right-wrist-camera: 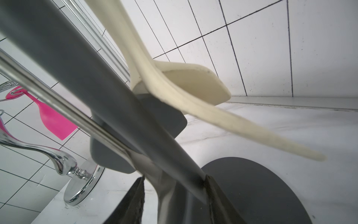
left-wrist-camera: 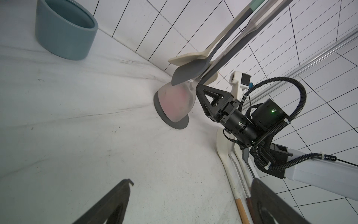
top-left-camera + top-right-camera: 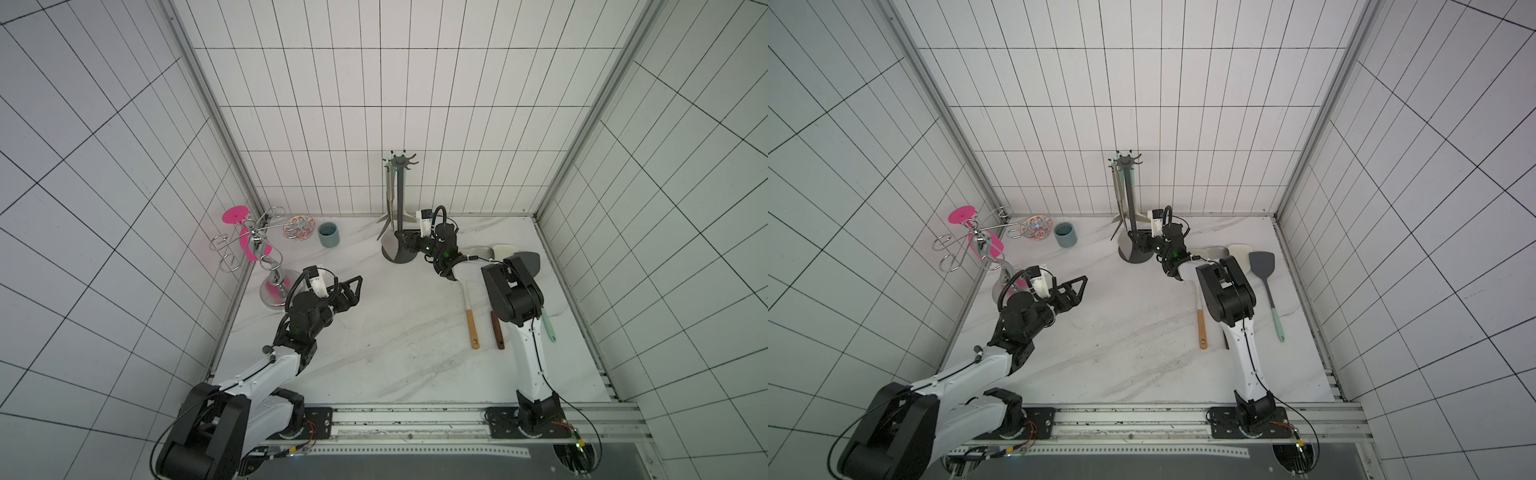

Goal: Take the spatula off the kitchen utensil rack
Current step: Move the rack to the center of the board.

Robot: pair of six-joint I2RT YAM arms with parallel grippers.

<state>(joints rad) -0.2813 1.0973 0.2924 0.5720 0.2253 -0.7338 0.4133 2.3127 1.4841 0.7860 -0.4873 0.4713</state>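
Note:
The kitchen utensil rack (image 3: pixel 400 195) (image 3: pixel 1131 195), a dark grey pole on a round base, stands at the back of the table. From its crown hang a steel spatula (image 3: pixel 390 246) (image 2: pixel 175 104), a grey one (image 2: pixel 186 74) and a cream one (image 1: pixel 193 83). My right gripper (image 3: pixel 402 242) (image 1: pixel 174 186) is low at the rack's foot. Its jaws stand either side of the pole and the steel spatula's neck, with a gap still showing on one side. My left gripper (image 3: pixel 355 291) (image 2: pixel 192 182) hovers wide open over bare table to the left, holding nothing.
A chrome stand (image 3: pixel 270 266) with a pink spatula (image 3: pixel 253 249) stands at the left wall. A patterned bowl (image 3: pixel 299 227) and a blue-grey cup (image 3: pixel 329 235) sit behind it. Several utensils lie at the right, among them a wooden-handled one (image 3: pixel 471 328) and a dark spatula (image 3: pixel 1261 266).

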